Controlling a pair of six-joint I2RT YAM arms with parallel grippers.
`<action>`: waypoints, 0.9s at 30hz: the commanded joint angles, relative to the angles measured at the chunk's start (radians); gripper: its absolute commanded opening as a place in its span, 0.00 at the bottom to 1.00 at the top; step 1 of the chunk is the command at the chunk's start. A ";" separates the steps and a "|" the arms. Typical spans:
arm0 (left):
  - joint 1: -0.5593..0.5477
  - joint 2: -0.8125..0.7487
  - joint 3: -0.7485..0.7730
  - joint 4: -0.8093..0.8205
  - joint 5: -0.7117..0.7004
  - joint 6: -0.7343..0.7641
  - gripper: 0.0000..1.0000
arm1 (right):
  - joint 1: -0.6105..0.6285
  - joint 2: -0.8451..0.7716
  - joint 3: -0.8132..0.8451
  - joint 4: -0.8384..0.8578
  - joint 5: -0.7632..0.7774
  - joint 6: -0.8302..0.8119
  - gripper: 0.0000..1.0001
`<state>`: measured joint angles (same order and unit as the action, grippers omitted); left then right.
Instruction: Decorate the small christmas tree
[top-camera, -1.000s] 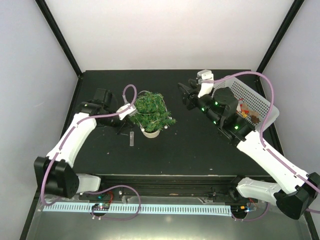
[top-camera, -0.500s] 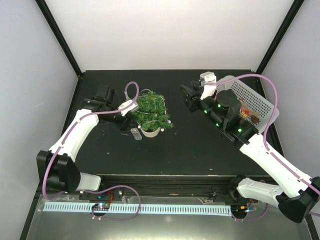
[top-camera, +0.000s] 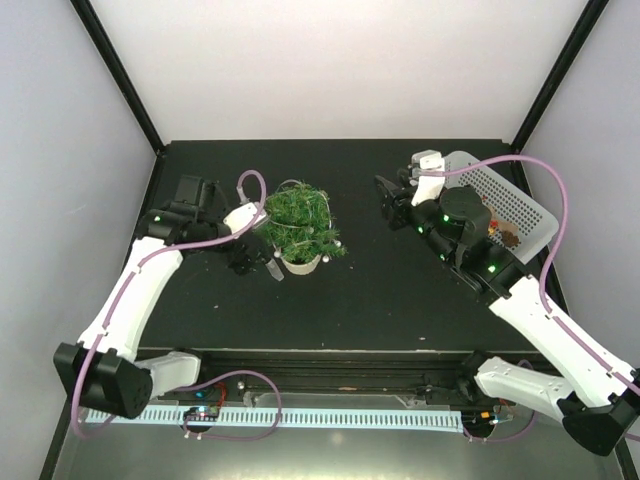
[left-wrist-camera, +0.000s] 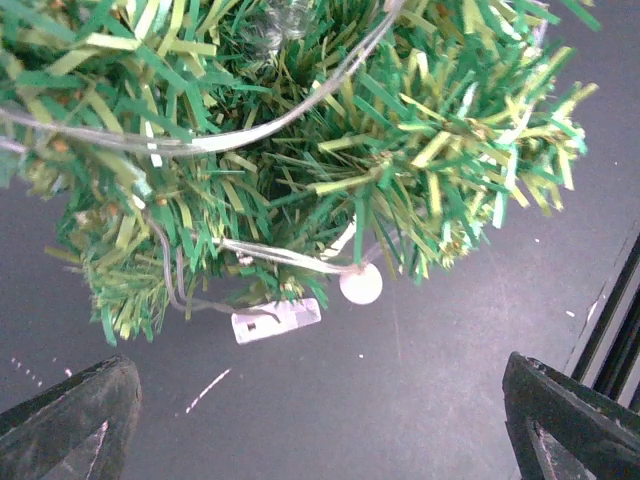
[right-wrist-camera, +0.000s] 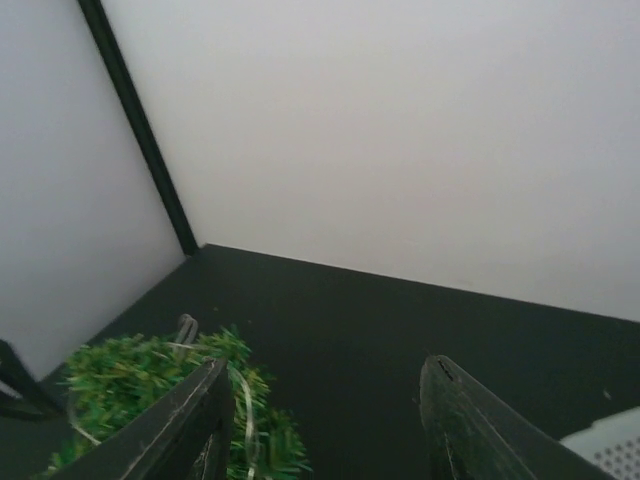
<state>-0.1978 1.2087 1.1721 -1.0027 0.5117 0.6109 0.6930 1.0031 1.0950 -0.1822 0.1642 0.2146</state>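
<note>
The small christmas tree (top-camera: 300, 222) stands in its whitish pot (top-camera: 302, 264) at mid-table, with a clear wire string wound through its branches. In the left wrist view the tree (left-wrist-camera: 300, 130) fills the top. A small white box (left-wrist-camera: 277, 320) on the wire and a white bead (left-wrist-camera: 361, 285) hang at its lower edge. My left gripper (top-camera: 256, 260) hovers well above the table beside the tree's left side. It (left-wrist-camera: 320, 430) is wide open with only bare table between its fingers. My right gripper (top-camera: 395, 195) hovers right of the tree. It (right-wrist-camera: 320, 420) is open and holds nothing, with the tree (right-wrist-camera: 150, 390) showing behind its left finger.
A white perforated basket (top-camera: 505, 190) with colourful ornaments stands at the back right, partly under the right arm; its corner (right-wrist-camera: 610, 450) shows in the right wrist view. The black frame posts and white walls close the table on three sides.
My left gripper went from shut to wide open and rose slightly beside the tree's left side. The right arm drifted slightly to the right.
</note>
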 joint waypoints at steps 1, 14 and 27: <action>-0.004 -0.092 0.066 -0.099 -0.072 -0.004 0.99 | -0.005 -0.006 -0.007 -0.090 0.140 -0.007 0.53; 0.054 -0.357 0.113 -0.119 -0.170 -0.099 0.99 | -0.079 0.141 0.048 -0.417 0.183 0.303 0.57; 0.149 -0.194 0.247 -0.106 0.189 -0.202 0.99 | -0.492 0.416 0.228 -0.510 0.074 0.431 0.50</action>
<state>-0.0597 0.9695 1.3876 -1.0985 0.6003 0.4412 0.2722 1.2881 1.2034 -0.6575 0.2680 0.5873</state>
